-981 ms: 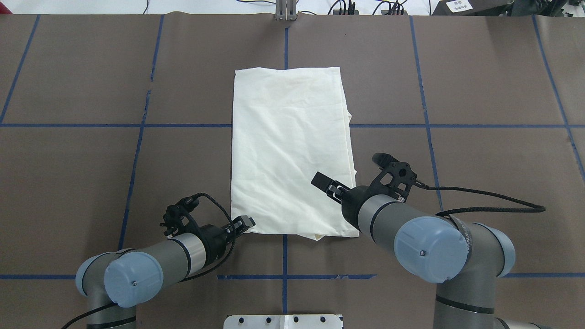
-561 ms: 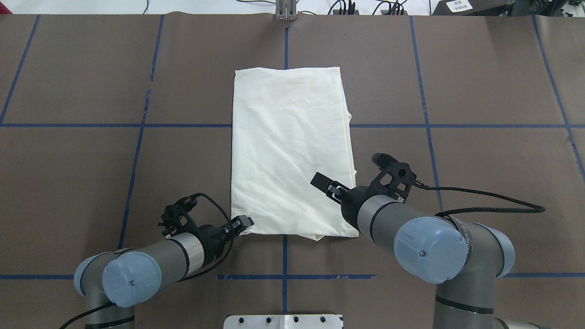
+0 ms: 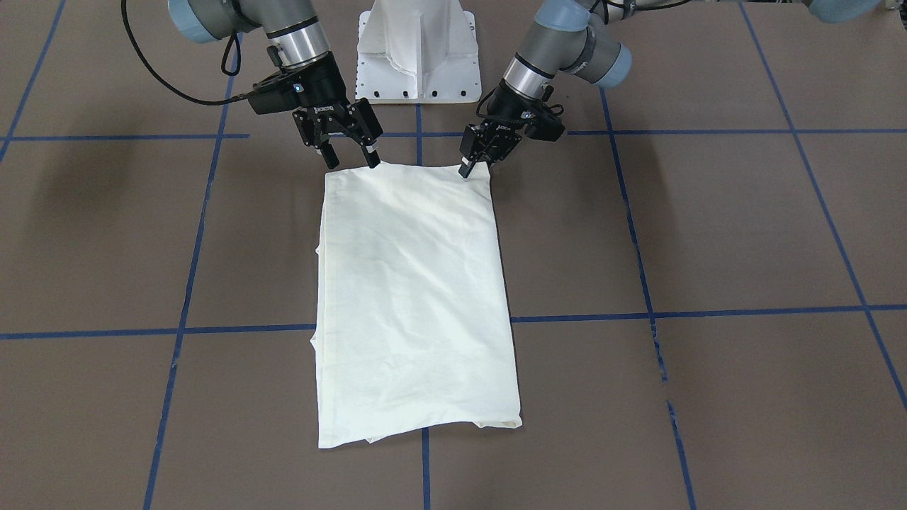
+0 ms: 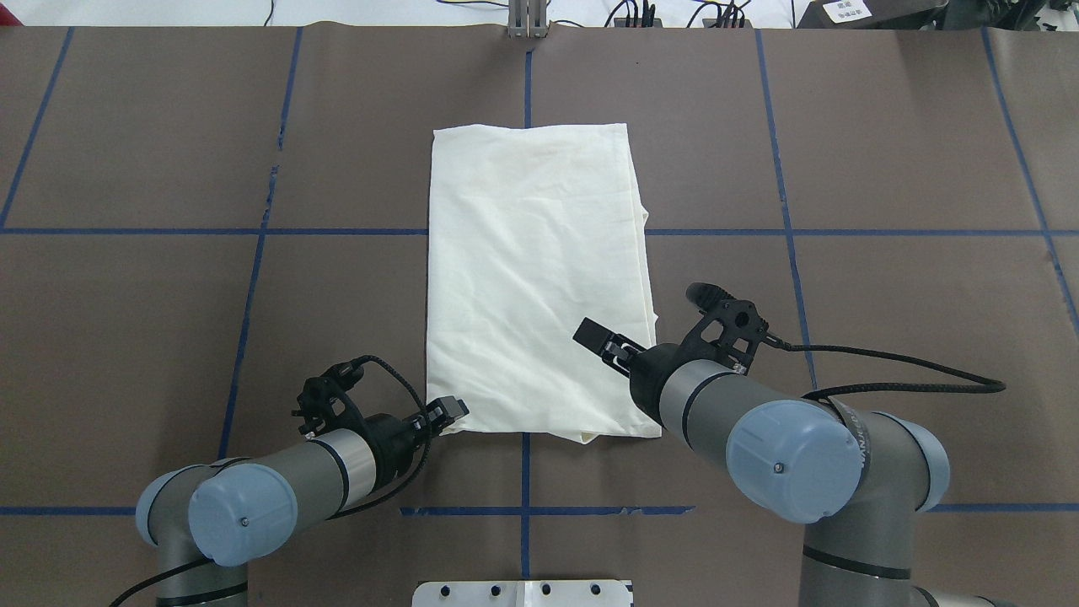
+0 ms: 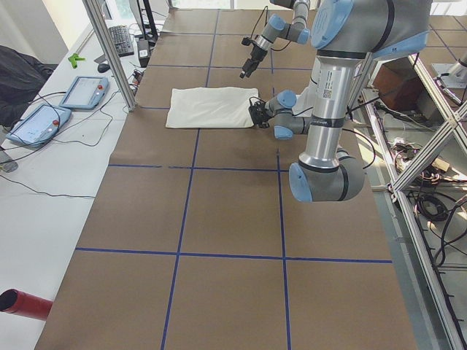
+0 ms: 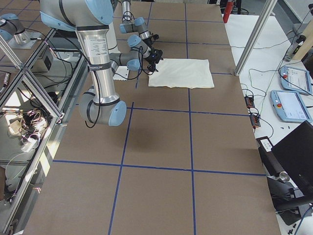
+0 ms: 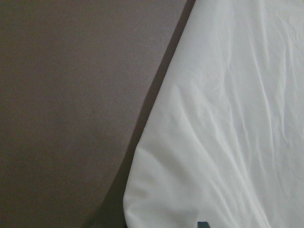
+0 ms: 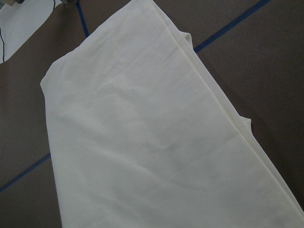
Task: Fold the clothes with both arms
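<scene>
The cream shirt (image 4: 539, 278) lies flat on the brown table as a long folded rectangle, plain side up; no print shows. My left gripper (image 4: 453, 410) sits low at the shirt's near left corner, with a fingertip (image 3: 465, 168) touching the hem. Its jaws are seen edge-on, so I cannot tell whether they are open or shut. The left wrist view shows that corner (image 7: 142, 190) lying flat. My right gripper (image 3: 350, 157) hangs open well above the near right corner, holding nothing, one finger (image 4: 590, 331) over the cloth.
The white pedestal base (image 3: 418, 49) stands right behind both grippers. Blue tape lines (image 4: 261, 232) grid the table. A black cable (image 4: 910, 362) trails right from the right wrist. Control tablets (image 5: 84, 91) and a frame post (image 5: 109, 51) stand beyond the table's far edge.
The left gripper has barely moved at the shirt's corner. The right gripper and the shirt have hardly moved.
</scene>
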Robot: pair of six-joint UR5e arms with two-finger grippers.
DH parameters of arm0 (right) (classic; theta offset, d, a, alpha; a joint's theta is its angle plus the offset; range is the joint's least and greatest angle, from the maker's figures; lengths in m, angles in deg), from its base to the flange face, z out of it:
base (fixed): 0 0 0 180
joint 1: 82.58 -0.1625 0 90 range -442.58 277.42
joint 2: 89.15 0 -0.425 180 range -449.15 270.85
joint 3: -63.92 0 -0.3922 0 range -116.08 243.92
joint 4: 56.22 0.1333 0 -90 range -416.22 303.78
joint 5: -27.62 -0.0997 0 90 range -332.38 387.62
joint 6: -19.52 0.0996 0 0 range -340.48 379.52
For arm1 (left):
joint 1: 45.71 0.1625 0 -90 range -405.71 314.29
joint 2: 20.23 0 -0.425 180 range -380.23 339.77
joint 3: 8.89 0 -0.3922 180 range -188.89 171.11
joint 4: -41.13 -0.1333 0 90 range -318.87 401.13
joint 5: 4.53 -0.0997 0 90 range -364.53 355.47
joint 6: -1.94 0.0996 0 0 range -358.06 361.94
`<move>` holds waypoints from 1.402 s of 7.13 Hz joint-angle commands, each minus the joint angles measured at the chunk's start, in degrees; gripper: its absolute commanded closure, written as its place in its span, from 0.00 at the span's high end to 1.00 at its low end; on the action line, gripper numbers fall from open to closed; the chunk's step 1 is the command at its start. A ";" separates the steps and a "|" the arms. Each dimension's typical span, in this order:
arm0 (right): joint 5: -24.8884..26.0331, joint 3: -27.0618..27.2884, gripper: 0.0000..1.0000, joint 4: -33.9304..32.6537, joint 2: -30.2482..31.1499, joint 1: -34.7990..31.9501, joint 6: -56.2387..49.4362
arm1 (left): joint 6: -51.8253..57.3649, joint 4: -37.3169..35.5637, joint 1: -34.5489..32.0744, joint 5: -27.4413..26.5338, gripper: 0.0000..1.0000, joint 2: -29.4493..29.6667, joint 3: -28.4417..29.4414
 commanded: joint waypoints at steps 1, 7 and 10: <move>0.00 -0.21 1.00 0.00 0.01 0.09 0.24 | 0.01 0.00 -0.08 0.00 0.26 -0.01 0.01; -0.26 -1.70 0.84 -13.44 -2.80 5.62 14.02 | 0.01 0.00 0.00 -0.53 0.00 0.25 -0.26; 0.00 -5.74 0.84 -13.01 -2.80 5.71 14.22 | 0.01 0.00 0.18 -0.53 0.00 0.26 -0.52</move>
